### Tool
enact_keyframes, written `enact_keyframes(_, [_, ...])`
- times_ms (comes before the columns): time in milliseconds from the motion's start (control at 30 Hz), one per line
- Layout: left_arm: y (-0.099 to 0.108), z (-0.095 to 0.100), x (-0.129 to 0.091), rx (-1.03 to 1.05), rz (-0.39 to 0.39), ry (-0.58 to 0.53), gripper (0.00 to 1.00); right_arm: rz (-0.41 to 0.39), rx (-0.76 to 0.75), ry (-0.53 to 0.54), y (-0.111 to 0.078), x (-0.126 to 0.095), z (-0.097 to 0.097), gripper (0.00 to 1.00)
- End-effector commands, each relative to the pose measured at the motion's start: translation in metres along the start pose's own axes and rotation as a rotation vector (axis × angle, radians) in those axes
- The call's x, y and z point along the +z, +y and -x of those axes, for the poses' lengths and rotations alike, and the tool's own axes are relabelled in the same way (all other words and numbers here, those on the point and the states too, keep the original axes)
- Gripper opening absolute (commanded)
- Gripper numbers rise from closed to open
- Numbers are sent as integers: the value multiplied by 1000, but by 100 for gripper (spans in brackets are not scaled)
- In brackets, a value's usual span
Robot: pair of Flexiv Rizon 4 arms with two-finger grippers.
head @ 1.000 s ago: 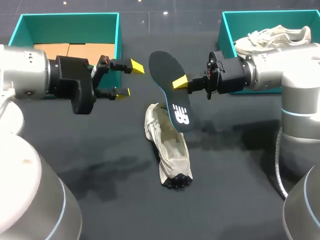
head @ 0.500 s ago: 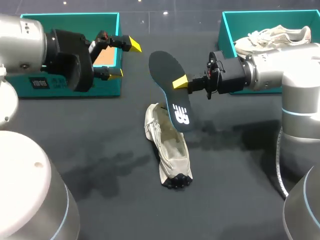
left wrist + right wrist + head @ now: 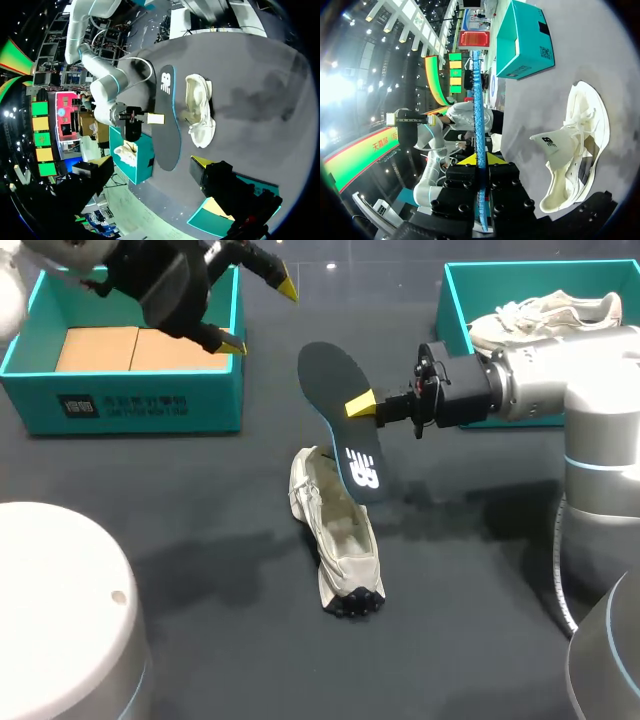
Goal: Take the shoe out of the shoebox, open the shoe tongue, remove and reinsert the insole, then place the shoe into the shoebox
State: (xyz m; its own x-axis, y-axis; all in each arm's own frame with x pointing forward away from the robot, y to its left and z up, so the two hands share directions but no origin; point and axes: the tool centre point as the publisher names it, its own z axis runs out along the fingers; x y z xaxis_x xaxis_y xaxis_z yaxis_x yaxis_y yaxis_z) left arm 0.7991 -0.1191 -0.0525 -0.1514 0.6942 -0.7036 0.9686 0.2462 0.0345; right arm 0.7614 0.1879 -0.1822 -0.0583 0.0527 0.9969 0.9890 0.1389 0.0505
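A cream shoe [image 3: 335, 540] stands upright in the middle of the dark table, tongue pulled open. Just above it hangs the black insole [image 3: 340, 410], tilted, heel end down by the shoe's opening. My right gripper [image 3: 362, 404] is shut on the insole's edge. In the right wrist view the insole [image 3: 479, 125] runs edge-on between the fingers, with the shoe [image 3: 575, 150] beside it. My left gripper [image 3: 260, 316] stands open and holds nothing, high over the left teal shoebox [image 3: 120, 405]. From the left wrist I see the insole [image 3: 167, 120] and shoe [image 3: 200, 110] far ahead.
The left shoebox has brown cardboard [image 3: 130, 348] inside. A second teal shoebox [image 3: 450, 300] at the back right holds another cream shoe [image 3: 545, 315]. Dark tabletop surrounds the shoe on all sides.
My left arm has lifted and shifted a little by the left shoebox, still open. The right arm and insole have not moved.
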Motion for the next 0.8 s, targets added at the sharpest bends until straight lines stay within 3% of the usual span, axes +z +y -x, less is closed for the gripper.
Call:
enact_keyframes(33, [8, 26, 1, -32, -13, 247, 100, 1, 1, -2, 0, 1, 0, 0])
enact_keyframes(67, [10, 33, 2, -54, 11, 315, 100, 1, 1, -2, 0, 1, 0, 0])
enact_keyframes(100, [10, 35, 1, -46, 7, 298, 100, 1, 1, -2, 0, 1, 0, 0])
enact_keyframes(133, [11, 41, 1, -72, 5, 371, 100, 1, 1, -2, 0, 1, 0, 0])
enact_keyframes(233, [10, 48, 4, -59, 11, 446, 100, 1, 1, -2, 0, 1, 0, 0])
enact_keyframes(367, [15, 57, 14, -45, -32, 565, 100, 1, 1, -2, 0, 1, 0, 0])
enact_keyframes(800, [27, 82, 37, 1, 0, 803, 100, 1, 1, -2, 0, 1, 0, 0])
